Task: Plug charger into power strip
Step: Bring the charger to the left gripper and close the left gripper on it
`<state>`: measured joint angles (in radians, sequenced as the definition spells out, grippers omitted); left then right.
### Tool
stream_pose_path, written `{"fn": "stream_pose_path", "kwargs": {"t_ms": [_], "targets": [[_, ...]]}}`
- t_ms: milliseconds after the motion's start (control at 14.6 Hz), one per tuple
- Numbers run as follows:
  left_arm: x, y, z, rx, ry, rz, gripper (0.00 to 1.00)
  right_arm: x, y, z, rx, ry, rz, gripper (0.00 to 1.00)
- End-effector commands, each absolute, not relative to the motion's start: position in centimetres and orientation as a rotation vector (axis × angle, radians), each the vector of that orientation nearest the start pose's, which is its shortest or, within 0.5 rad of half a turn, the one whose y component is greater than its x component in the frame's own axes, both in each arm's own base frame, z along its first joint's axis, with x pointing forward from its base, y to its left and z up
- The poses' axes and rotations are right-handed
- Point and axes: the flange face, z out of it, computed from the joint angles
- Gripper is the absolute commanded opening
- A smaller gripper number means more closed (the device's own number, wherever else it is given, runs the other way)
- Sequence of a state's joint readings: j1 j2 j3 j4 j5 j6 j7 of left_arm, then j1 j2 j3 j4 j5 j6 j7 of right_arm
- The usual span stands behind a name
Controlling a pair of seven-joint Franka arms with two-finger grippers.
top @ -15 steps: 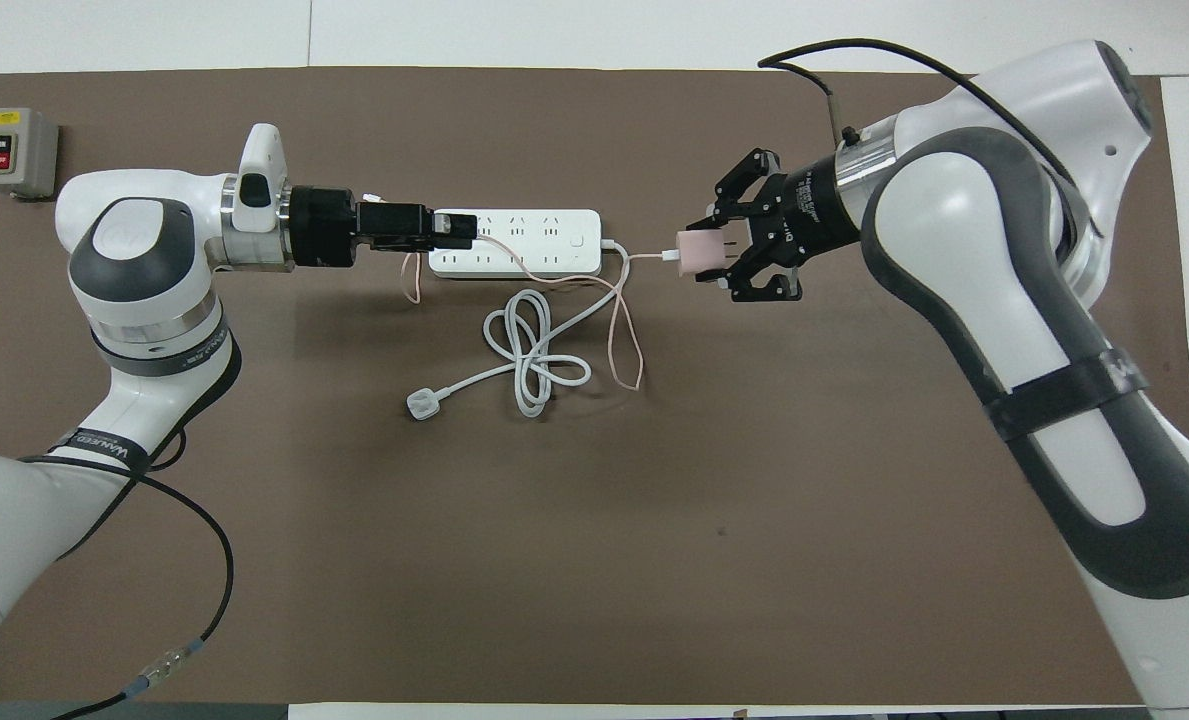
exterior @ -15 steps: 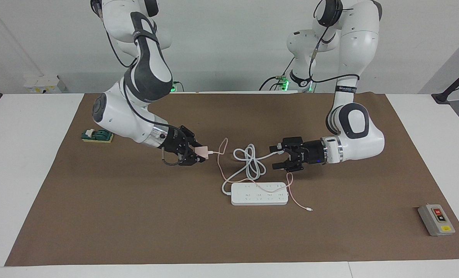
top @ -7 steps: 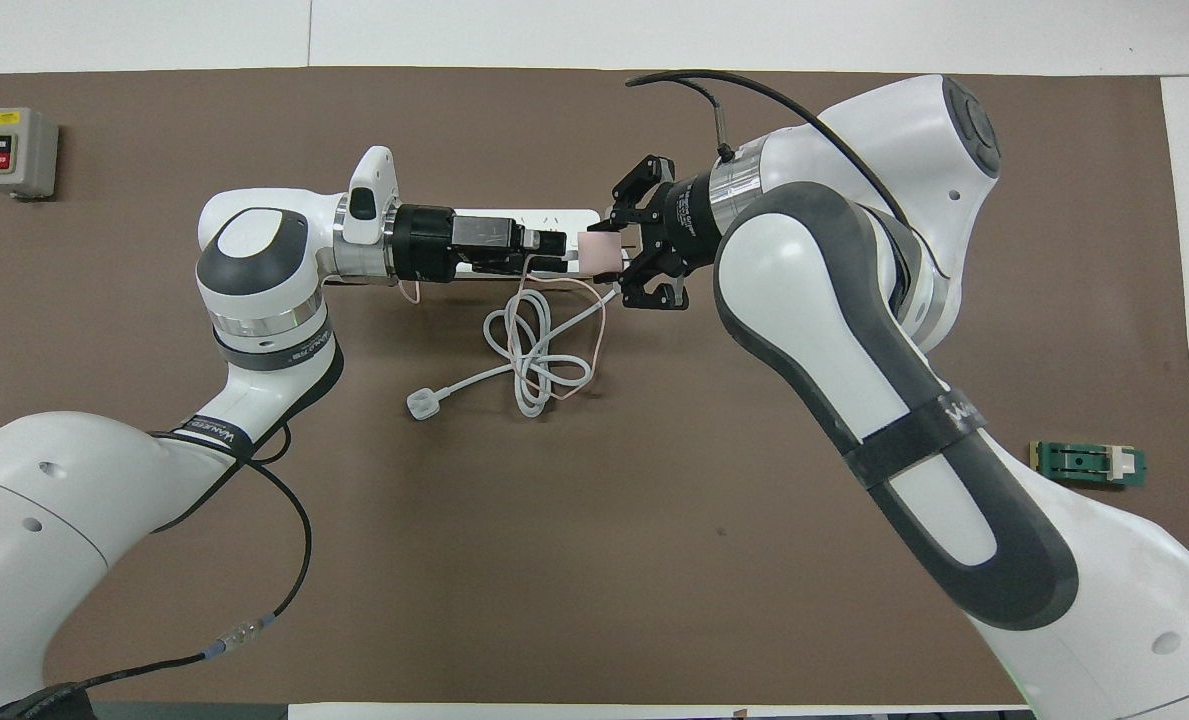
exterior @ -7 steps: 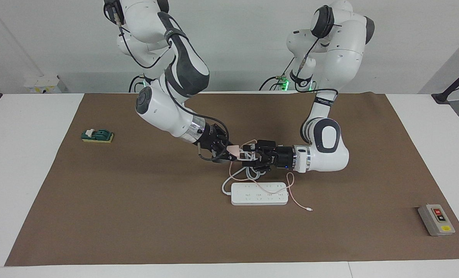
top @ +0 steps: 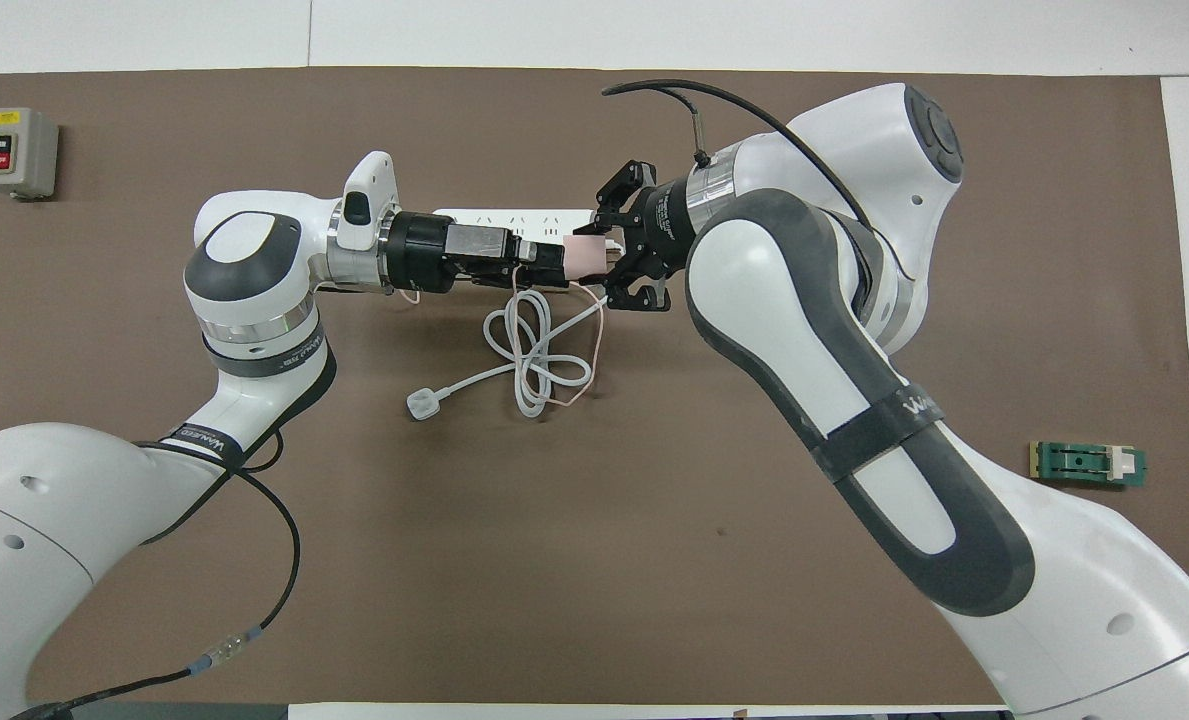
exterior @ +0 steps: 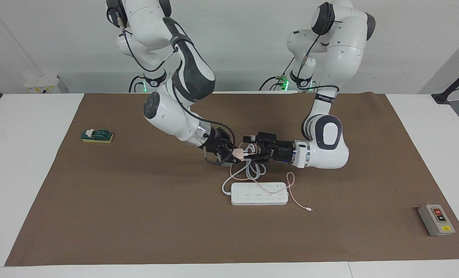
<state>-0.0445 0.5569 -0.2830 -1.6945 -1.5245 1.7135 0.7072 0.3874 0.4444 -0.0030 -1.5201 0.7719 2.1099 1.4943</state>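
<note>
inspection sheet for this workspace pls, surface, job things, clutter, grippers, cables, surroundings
surface: brown mat on a white table.
job's things: pink charger held in the air over the coiled white cord; power strip flat on the mat, nothing plugged in.
clutter: grey button box toward the left arm's end; green block toward the right arm's end.
grippers: right gripper shut on the charger; left gripper meets it from the other end, grip unclear.
cables: thin pink cable trails across the strip; white three-pin plug loose on the mat.
surroundings: white wall, black stand at the table's edge.
</note>
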Motion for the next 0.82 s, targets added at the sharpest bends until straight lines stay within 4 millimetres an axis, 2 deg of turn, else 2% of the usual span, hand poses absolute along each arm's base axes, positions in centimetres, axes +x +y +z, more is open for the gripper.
{"fn": "stream_pose_path", "kwargs": {"t_ms": [0,343,755], "targets": [[60.3,-27.4,34.1,1.555,-0.124,-0.138,1.0,64.7,29.7,43.5,-1.869,1.716,0.628,0.0],[60.7,-28.0,33.7,1.568,-0.047,-0.094,1.0,64.6,29.7,43.4,-1.871,1.716,0.631,0.0],[60.6,-28.5,33.7,1.565,-0.048,-0.095,1.0,64.7,29.7,43.7,-1.871,1.712,0.63,0.0]]}}
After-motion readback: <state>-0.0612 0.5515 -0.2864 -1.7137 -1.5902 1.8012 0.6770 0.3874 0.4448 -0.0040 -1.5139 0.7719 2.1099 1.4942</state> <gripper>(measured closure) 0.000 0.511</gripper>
